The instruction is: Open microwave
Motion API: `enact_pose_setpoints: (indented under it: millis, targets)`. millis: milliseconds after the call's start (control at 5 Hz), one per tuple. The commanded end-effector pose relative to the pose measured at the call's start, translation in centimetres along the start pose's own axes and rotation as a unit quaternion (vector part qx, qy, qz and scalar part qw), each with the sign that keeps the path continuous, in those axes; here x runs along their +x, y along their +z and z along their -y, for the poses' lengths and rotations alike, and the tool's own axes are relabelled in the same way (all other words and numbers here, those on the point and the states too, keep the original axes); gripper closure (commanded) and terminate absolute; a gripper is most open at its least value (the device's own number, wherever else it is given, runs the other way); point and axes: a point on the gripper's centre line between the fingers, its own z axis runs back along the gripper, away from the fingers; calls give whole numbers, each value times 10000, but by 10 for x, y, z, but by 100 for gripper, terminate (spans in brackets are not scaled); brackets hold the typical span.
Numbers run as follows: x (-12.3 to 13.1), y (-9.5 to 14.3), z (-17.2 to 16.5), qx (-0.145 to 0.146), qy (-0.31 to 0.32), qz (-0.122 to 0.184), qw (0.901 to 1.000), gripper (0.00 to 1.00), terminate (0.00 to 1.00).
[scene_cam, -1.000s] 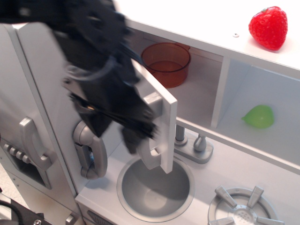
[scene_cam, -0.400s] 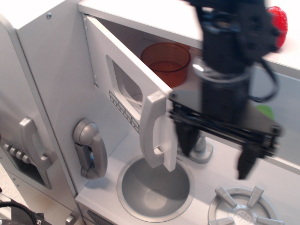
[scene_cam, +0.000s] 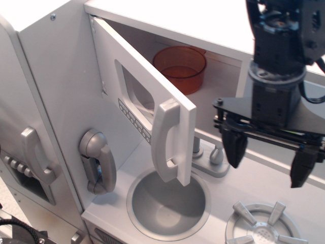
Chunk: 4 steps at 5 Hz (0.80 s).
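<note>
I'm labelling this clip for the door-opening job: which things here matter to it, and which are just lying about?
Part of the job:
microwave door, swung open
its bar handle
gripper, fingers spread, holding nothing

Just there:
orange bowl inside the cavity
sink basin
faucet
toy phone
burner

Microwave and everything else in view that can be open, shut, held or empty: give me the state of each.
microwave: door swung wide open, untouched
hand: open, empty, right of the door
orange bowl: upright inside the cavity, looks empty
sink: empty
</note>
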Motion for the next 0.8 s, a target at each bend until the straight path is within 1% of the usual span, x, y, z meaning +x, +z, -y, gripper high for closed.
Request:
enact_pose_setpoints:
  millis: [0,200,400,600]
  targets:
    - [48,30,-23,188,162,1163,9929,0,0]
    - [45,35,-47,338,197,1291,9909,0,0]
    - [36,38,-75,428,284,1325,9899,0,0]
    - [25,37,-96,572,430,1169,9906,0,0]
